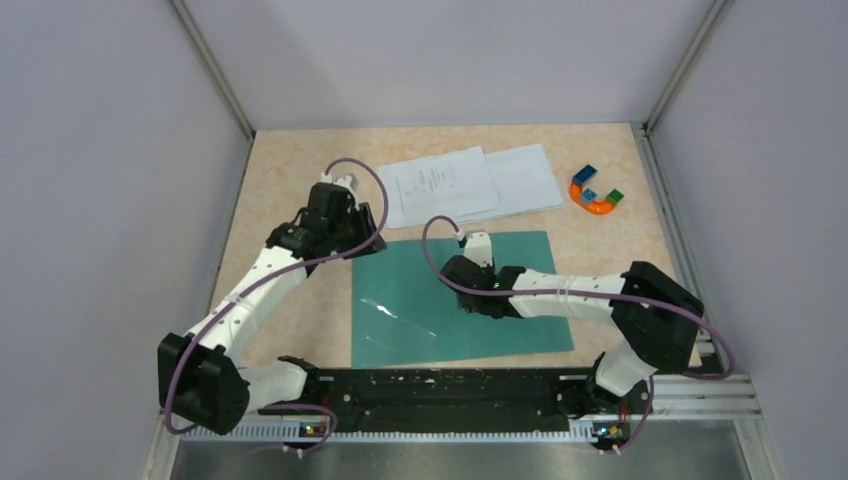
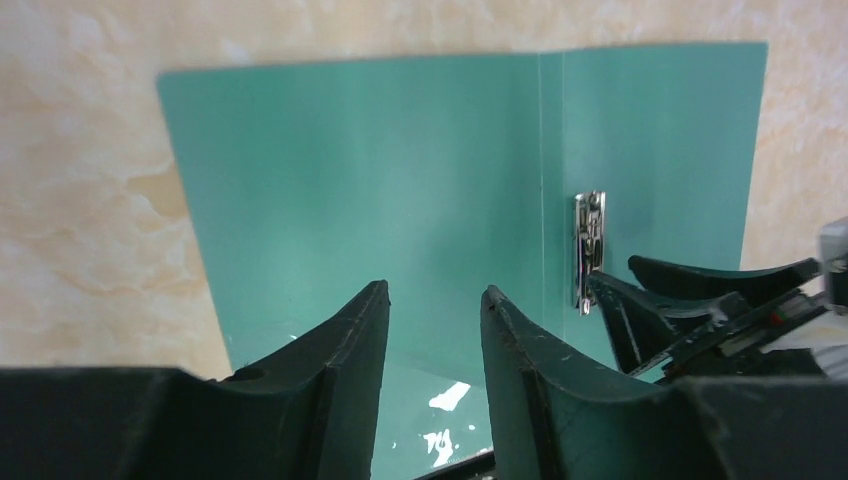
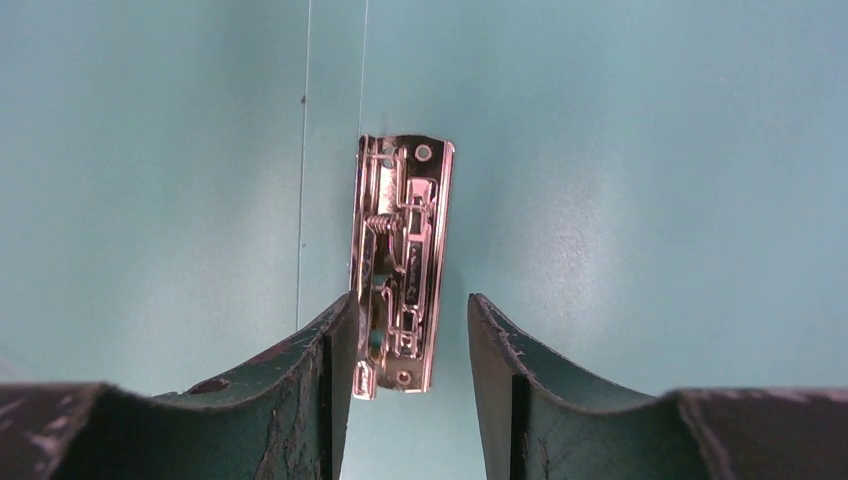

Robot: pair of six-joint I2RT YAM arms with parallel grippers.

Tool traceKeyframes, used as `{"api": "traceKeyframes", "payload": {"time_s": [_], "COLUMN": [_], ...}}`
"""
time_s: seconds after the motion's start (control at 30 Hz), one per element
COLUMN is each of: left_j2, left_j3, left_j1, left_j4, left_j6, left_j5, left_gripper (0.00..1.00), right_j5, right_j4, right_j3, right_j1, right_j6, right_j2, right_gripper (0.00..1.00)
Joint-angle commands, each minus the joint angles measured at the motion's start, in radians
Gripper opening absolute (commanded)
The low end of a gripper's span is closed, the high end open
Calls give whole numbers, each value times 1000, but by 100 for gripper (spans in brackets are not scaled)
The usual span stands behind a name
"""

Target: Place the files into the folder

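Folder (image 1: 400, 275): lying open and flat at the middle of the counter (image 1: 290, 160), nearer its front edge than its far edge; showing a plain teal-green inside, thin and smooth, catching a streak of glare on the left cover.
Spine: running as two fine parallel creases between the covers.
Clip (image 3: 405, 260): sitting just beside the creases, shiny metal, long and narrow, lying flat against the teal.
Files: resting beyond the folder toward the counter's far edge, overlapping; printed sheet (image 1: 440, 185) lying on the left with small dark text, blank sheet (image 1: 525, 175) peeking out on the right.
Left end effector (image 2: 435, 320): hanging near the folder's far left corner, fingers standing partly apart, gripping nothing.
Right end effector (image 3: 410, 330): hanging over the spine, fingers parted narrowly and straddling the near end of the clip; contact not being clear.
Horseshoe toy (image 1: 595, 190): sitting near the far right corner.
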Motion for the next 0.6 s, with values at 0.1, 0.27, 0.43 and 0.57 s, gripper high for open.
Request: {"api": "traceKeyframes", "payload": {"time_s": [0.1,0.27,0.43,0.57], "left_j2": [66,111,122,42], "left_j3": [-71,-124,-205,-278], "left_j1": [-4,-70,-142,-243], "left_j4": [157,223,243,210], "left_j6": [-87,-128,-187,-289], "left_j5": [152,166,73,-158], "left_gripper": [43,36,20,19], "right_j5": [-72,-100,-122,-148], "right_j4": [67,81,49,36], "right_j3": [-96,-112,-81,-61], "right_j1": [-12,-17,-16,-16], "right_j6": [-7,0,-1,-4], "right_j2": [-102,-146,-191,-195], "right_gripper": [43,40,37,33]}}
